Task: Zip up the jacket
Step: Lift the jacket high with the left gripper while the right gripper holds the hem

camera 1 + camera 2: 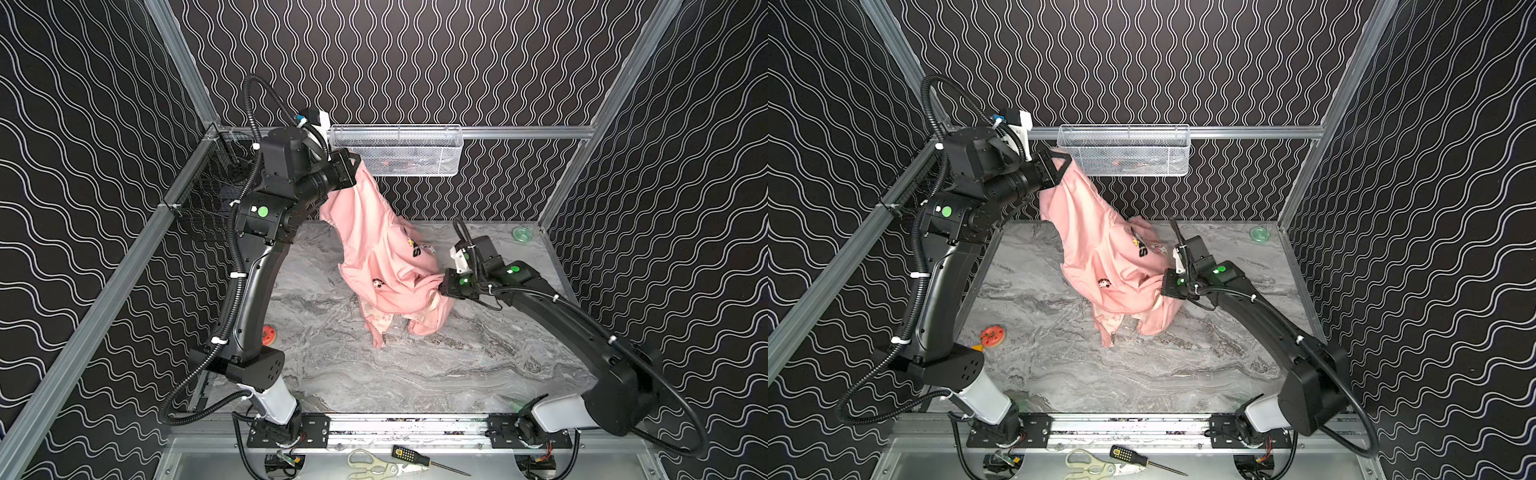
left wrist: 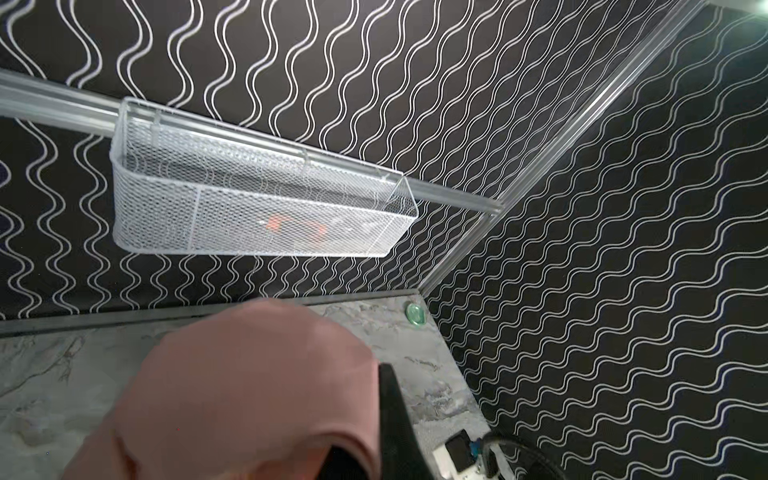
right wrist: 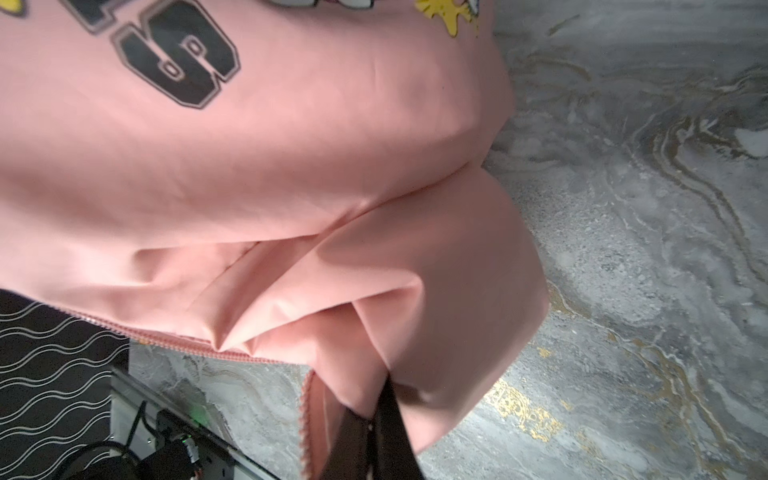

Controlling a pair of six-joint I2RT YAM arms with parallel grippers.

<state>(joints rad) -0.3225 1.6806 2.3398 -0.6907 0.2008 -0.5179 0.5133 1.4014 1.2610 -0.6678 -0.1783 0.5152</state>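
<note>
A: What is there, counted from the left?

B: One black wire basket (image 1: 199, 195) on the left wall and one orange-red disc (image 1: 269, 334) on the marble table (image 1: 415, 365), partly hidden behind the left arm. Then two grippers and one jacket (image 1: 382, 249).

A: Where does the jacket sit?

B: Mid-table, toward the far side. The left gripper (image 1: 353, 163) is closed tight on the jacket's top edge and holds it high, just beside the one white mesh basket (image 1: 399, 149) on the far wall. The pink cloth slopes down to the right, and its lowest folds touch the table.

A: And the other pincer?

B: The right gripper (image 1: 437, 286) is low, clamped on a fold at the jacket's right side. In the right wrist view a toothed zipper edge (image 3: 232, 353) runs close by its fingers (image 3: 395, 419). Bunched cloth covers most of the front.

A: Further right?

B: One green disc (image 1: 522, 234) in the far right corner, well apart. On the near ledge lie one pair of scissors (image 1: 374, 463) and one screwdriver (image 1: 415, 457).
</note>
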